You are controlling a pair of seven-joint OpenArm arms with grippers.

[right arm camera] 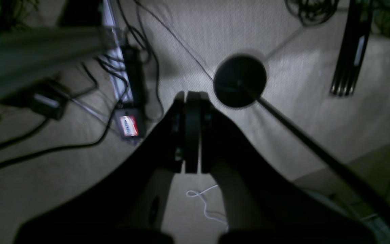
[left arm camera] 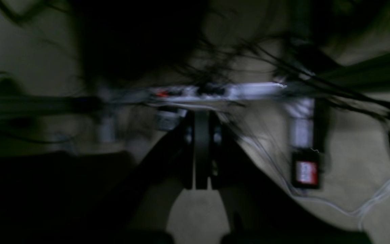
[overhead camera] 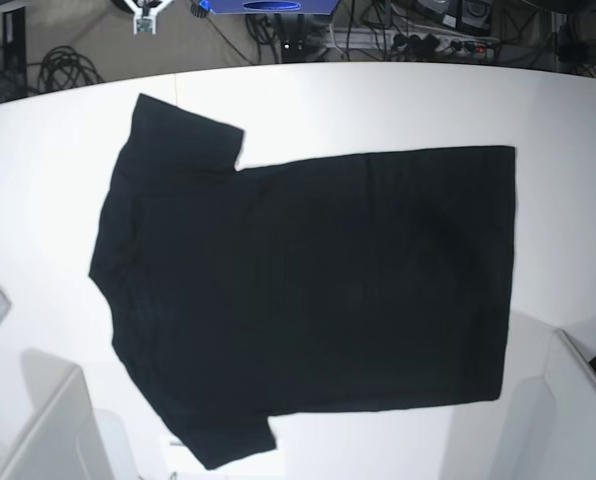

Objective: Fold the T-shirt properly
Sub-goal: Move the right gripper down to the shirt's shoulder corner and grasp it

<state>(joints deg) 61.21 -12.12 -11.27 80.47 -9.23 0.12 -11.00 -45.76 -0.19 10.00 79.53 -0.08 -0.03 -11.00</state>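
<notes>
The large black short-sleeved cotton T-shirt (overhead camera: 308, 300) lies flat, unfolded, mid-desk (sleeves left). Both grippers — left gripper (left arm camera: 201, 152), right gripper (right arm camera: 192, 135) — are closed on nothing, off the white desk (overhead camera: 578, 110). Next, probably: reach an edge.

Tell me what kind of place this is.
Probably a robotics lab or workshop. A black T-shirt lies flat on a white table, and beyond it, cables and a power strip clutter the carpeted floor.
</notes>
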